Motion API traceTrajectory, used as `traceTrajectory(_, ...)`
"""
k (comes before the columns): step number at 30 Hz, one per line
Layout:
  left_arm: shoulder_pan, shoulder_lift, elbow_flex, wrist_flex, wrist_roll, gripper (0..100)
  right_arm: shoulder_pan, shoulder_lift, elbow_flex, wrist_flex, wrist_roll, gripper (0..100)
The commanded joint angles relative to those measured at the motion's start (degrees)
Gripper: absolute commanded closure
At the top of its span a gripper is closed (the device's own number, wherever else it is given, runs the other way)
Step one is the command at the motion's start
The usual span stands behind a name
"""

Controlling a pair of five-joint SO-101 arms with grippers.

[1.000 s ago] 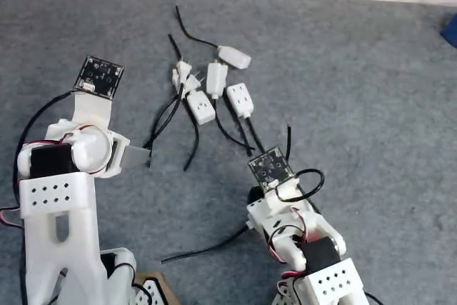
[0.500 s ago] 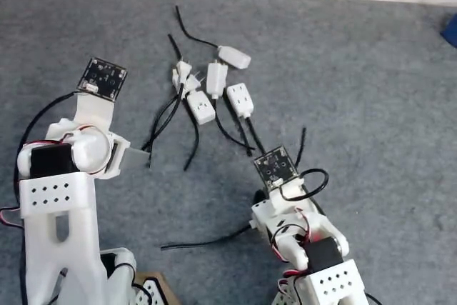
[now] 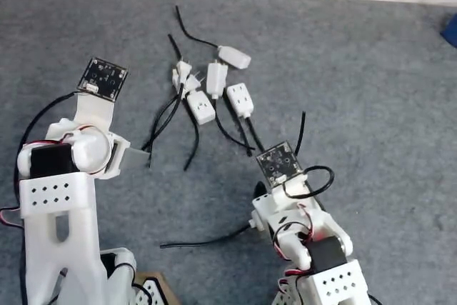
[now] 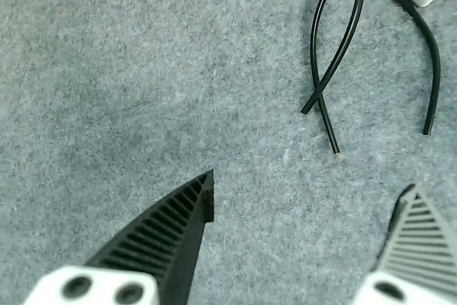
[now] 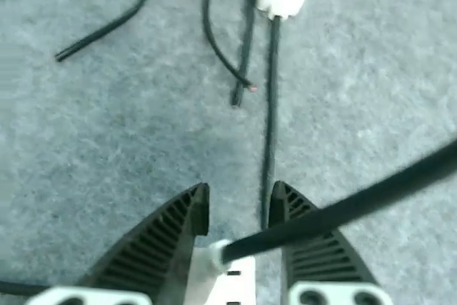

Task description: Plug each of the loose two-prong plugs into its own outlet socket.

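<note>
**A:** Checking in on the plug job. Right pincer (image 5: 239, 186) narrow, clamped on a white held plug (image 5: 230, 276), black cord (image 5: 343, 208) poking out sideways across the fingers; prongs hidden, so only guessing plug rather than socket. Low over the desk (image 3: 371, 69), short of the pile; can't tell whether touching.

**B:** Same read here. Left pincer (image 4: 311, 181) wide open, gripping nothing, over bare desk beside two crossed cord ends (image 4: 325, 98); well apart from the sockets. Near socket (image 3: 240, 99) ahead of the right pincer, second socket (image 3: 202, 108) just beside it, loose plug (image 3: 216, 76) just behind and between them. Crowded.

**A:** So, worries?

**B:** Plenty. No brace on that near socket; guessing a push on something that light just shoves it across the desk instead of seating the prongs. Could also knock the loose plug and second socket out of line, packed that tight. Can't tell the prong angle either; with a twisted grip, likely to miss the slots and skate off the face.

**A:** Also worth watching the socket cord (image 5: 270, 126) lying right under the right pincer; easy to pin or drag on the way in. Same for the black cord sticking out, liable to snag and tug the held plug crooked.

**B:** Probably want the left pincer steadying the socket first.
</note>
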Motion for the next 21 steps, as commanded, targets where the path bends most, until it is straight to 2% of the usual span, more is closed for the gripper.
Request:
traceTrajectory(1, -0.4, -1.1, -0.2, 0.4, -0.6, 62, 2.9, -0.7, -4.0, 2.0, -1.2, 85.5)
traceTrajectory(5, -0.4, -1.1, -0.2, 0.2, -0.6, 62, 3.1, -0.7, -3.5, 3.2, -1.2, 86.3)
traceTrajectory(10, -0.4, -1.1, -0.2, 0.2, -0.6, 62, 2.9, -0.7, -3.4, 3.4, -1.2, 99.0)
traceTrajectory(21, -0.4, -1.1, -0.1, -0.1, -0.6, 62, 2.8, -0.7, -3.6, 6.2, -1.0, 99.4)
